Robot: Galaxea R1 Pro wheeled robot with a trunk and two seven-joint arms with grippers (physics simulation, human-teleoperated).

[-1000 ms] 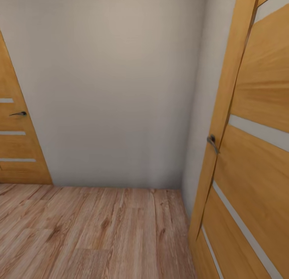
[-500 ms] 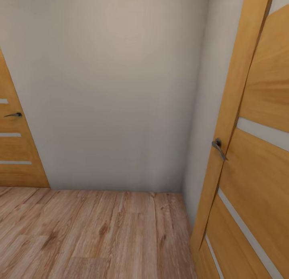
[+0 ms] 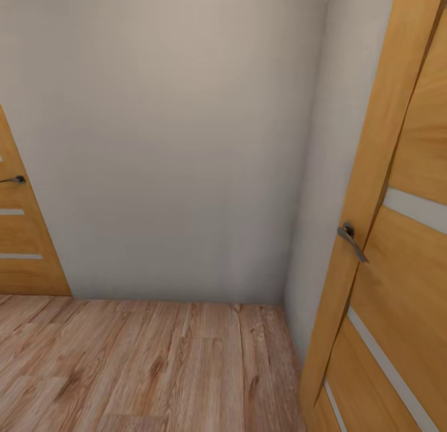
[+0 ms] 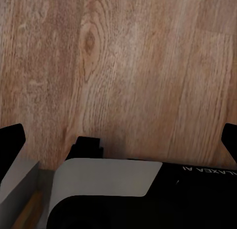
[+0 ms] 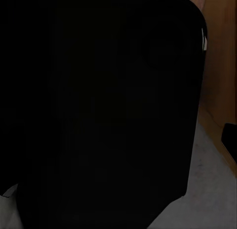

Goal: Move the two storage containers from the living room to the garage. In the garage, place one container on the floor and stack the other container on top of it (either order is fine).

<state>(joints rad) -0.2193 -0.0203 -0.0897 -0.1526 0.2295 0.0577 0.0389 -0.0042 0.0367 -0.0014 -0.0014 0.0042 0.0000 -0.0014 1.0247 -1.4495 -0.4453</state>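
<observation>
Smooth pale plaster wall [image 3: 174, 140] meets a grained light wood-plank floor [image 3: 155, 364]; orange wooden door [image 3: 397, 277] with curved metal handle [image 3: 351, 239]. Left claw's fingers are wide apart; right claw's finger positions cannot be told.

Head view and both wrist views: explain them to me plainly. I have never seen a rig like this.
This is a simulated wheeled robot with two arms, each ending in a claw. The head view comes from the camera on its head: it faces a plain pale wall in a corner, with a wood-plank floor below, a wooden door with a metal handle close on the right, and another door at the left edge. The left wrist view looks down that arm's left claw: its black fingertips sit wide apart with nothing between them, over the same planks. The right wrist view faces a large black shape too close to identify.
</observation>
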